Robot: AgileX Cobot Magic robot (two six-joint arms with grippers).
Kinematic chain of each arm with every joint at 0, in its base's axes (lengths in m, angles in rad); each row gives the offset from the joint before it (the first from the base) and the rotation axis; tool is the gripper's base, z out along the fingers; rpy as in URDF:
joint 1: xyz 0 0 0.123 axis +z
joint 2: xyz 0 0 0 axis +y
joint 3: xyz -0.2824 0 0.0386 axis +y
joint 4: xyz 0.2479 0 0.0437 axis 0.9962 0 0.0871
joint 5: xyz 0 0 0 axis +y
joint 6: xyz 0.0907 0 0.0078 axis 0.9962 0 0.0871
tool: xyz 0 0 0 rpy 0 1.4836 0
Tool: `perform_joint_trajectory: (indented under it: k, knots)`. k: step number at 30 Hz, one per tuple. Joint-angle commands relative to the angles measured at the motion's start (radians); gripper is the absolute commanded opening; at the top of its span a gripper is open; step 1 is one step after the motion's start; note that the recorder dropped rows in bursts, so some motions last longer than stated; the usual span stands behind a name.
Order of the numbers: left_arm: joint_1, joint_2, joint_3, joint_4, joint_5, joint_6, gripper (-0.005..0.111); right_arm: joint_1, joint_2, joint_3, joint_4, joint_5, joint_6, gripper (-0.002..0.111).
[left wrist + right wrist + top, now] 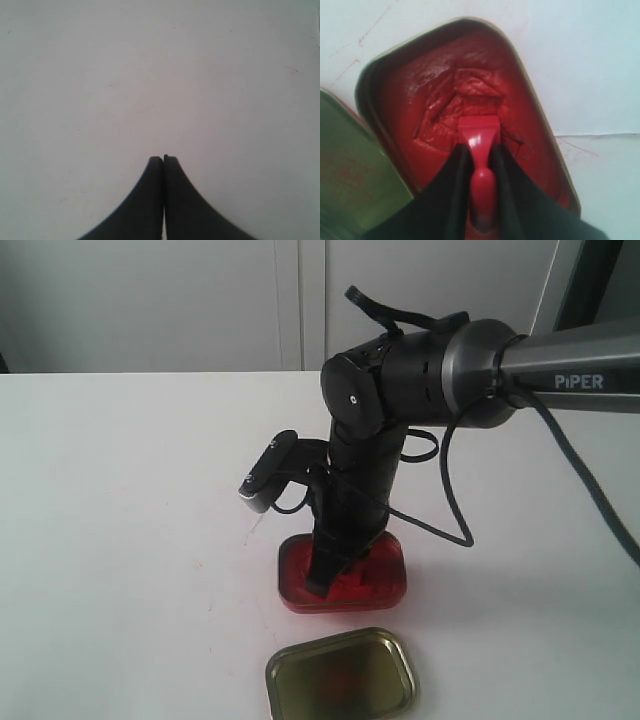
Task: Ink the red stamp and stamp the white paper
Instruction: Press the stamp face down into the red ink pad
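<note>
Nearest us the gold-coloured lid (340,678) lies hollow side up on the desk (120,540). Just behind it sits the tin of red ink paste (398,588). Our right pincer (477,150) stands straight down into the tin, clamped on the knob of the red stamp (477,131), whose square base appears to rest on the creased paste. We judge the inking to be in hand but not finished, since the stamp has yet to be lifted out and carried over. Beside the tin, the right wrist view shows an edge that we take for the white paper (610,185), so the printing is all ahead. Our left pincer (163,159) hangs over plain desk, jaws pressed together and holding nothing.
</note>
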Motion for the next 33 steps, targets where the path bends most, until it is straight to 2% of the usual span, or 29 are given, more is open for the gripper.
perform_joint_trajectory:
  k: [1, 33]
  knots:
    - [0.001, -0.003, 0.010, 0.000, 0.016, -0.002, 0.000, -0.004, -0.016, 0.000, 0.011, -0.011, 0.008, 0.000]
    - [0.001, -0.003, 0.010, 0.000, 0.016, -0.002, 0.000, -0.004, -0.022, 0.000, 0.011, 0.011, 0.008, 0.000]
